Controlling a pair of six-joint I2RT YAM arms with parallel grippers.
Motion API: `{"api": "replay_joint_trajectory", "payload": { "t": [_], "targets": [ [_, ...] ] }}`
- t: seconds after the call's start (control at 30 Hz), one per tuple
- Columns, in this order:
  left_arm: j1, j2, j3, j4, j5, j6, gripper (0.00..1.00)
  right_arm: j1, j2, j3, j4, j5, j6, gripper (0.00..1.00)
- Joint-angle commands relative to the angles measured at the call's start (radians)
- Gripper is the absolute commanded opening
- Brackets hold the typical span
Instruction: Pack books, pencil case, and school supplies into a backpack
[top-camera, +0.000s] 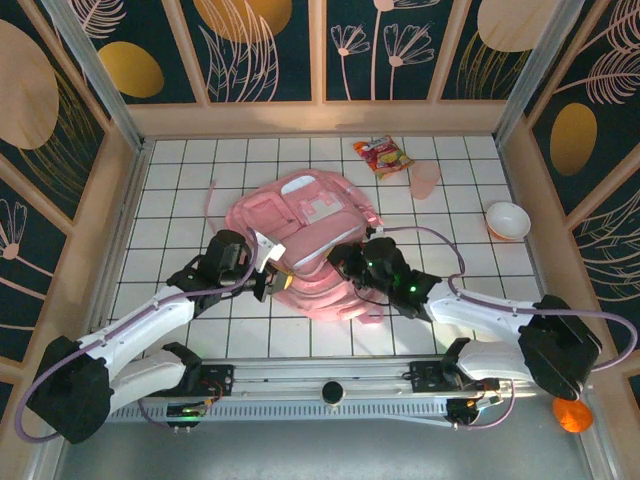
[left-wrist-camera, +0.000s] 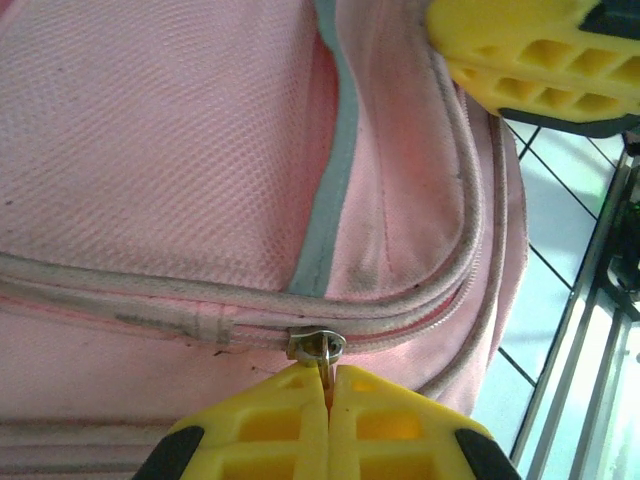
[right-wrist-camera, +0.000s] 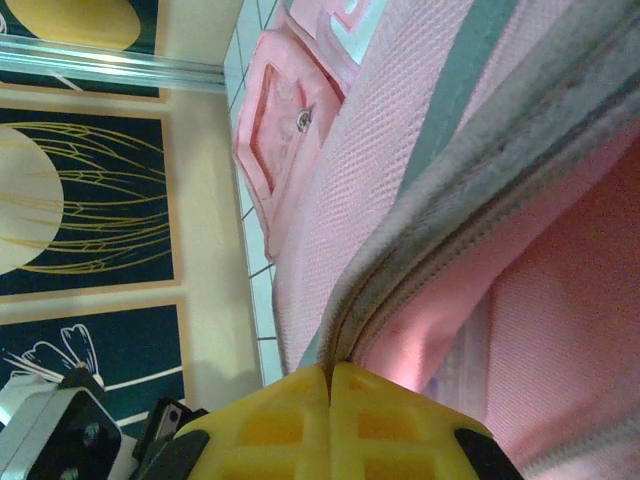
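left wrist: zip pull (left-wrist-camera: 318, 349) in gripper (left-wrist-camera: 328, 388)

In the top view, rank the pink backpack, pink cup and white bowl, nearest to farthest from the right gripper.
1. Soft pink backpack, touching the right gripper.
2. Pale pink cup, toward the back right.
3. Round white bowl, far right.
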Motion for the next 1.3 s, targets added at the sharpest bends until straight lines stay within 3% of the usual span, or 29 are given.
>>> {"api": "replay_joint_trajectory", "payload": {
  "t": [0.0, 0.4, 0.5, 0.57, 0.67, 0.87, 0.97, 1.1, 1.27],
  "targets": [
    [-0.029, -0.003, -0.001, 0.095, 0.107, -0.047, 0.0, 0.013, 0.042, 0.056, 0.044, 0.032, -0.013, 0.0],
    [-0.172, 0.054, 0.042, 0.225, 0.079, -0.15, 0.0, -0.003, 0.115, 0.137, 0.026, 0.032, -0.08, 0.0],
    [-0.196, 0.077, 0.075, 0.25, 0.053, -0.164, 0.08, -0.004, 0.12, 0.137, 0.021, 0.023, -0.091, 0.0],
    [-0.196, 0.065, 0.091, 0.228, 0.011, -0.139, 0.19, -0.011, 0.111, 0.142, 0.0, 0.018, -0.131, 0.0],
    [-0.195, 0.002, 0.085, 0.137, -0.115, 0.006, 0.41, -0.04, 0.079, 0.174, -0.123, -0.04, -0.256, 0.0],
    [-0.194, -0.091, 0.101, 0.048, -0.221, 0.308, 0.65, -0.166, 0.018, 0.197, -0.307, -0.203, -0.53, 0.0],
    [-0.195, -0.091, 0.096, 0.053, -0.312, 0.474, 0.71, -0.217, 0.011, 0.207, -0.354, -0.277, -0.632, 0.0],
    [-0.195, -0.06, 0.071, 0.051, -0.385, 0.711, 0.74, -0.227, -0.012, 0.241, -0.434, -0.314, -0.745, 0.16],
    [-0.195, -0.032, 0.049, 0.019, -0.421, 0.933, 0.78, -0.226, -0.079, 0.235, -0.489, -0.294, -0.793, 0.22]
  ]
}}
